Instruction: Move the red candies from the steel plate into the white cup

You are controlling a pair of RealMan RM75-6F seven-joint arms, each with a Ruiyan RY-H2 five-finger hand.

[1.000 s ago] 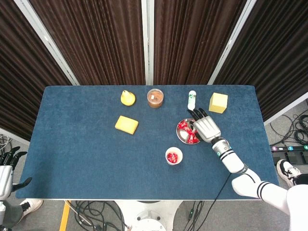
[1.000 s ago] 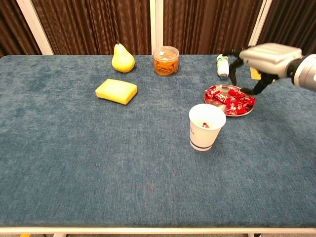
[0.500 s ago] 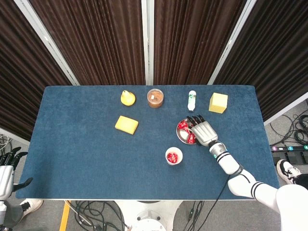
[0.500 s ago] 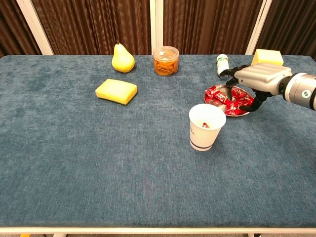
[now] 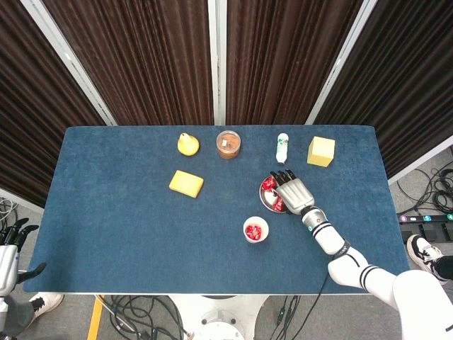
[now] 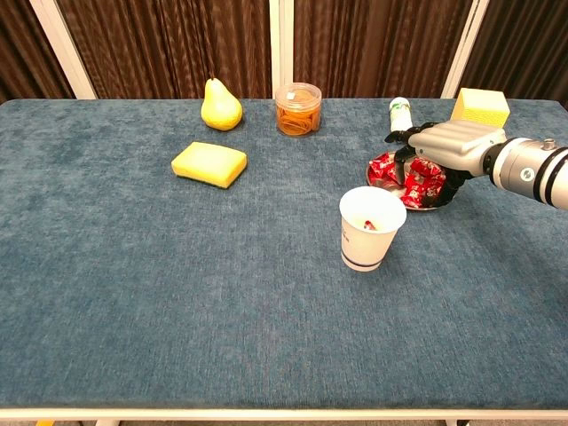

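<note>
Two hands show in the head view. The right hand (image 5: 292,190) lies palm-down over the steel plate (image 5: 265,200), fingers reaching into the red candies (image 5: 268,185) — whether it grips one I cannot tell. The left hand (image 5: 8,249) hangs off the table's near-left corner, fingers apart, holding nothing. Just below the plate stands the white cup (image 5: 255,230) with red candy inside. Along the far side sit a pear (image 5: 187,144), a clear jar (image 5: 228,144), a small bottle (image 5: 282,147) and a yellow block (image 5: 320,151); a yellow sponge (image 5: 186,183) lies nearer the middle.

From the chest view, the right hand (image 6: 446,145) covers the plate (image 6: 432,206), fingertips curled down among the candies (image 6: 387,169). The cup (image 6: 371,227) stands just beside the plate, nearer the camera.
</note>
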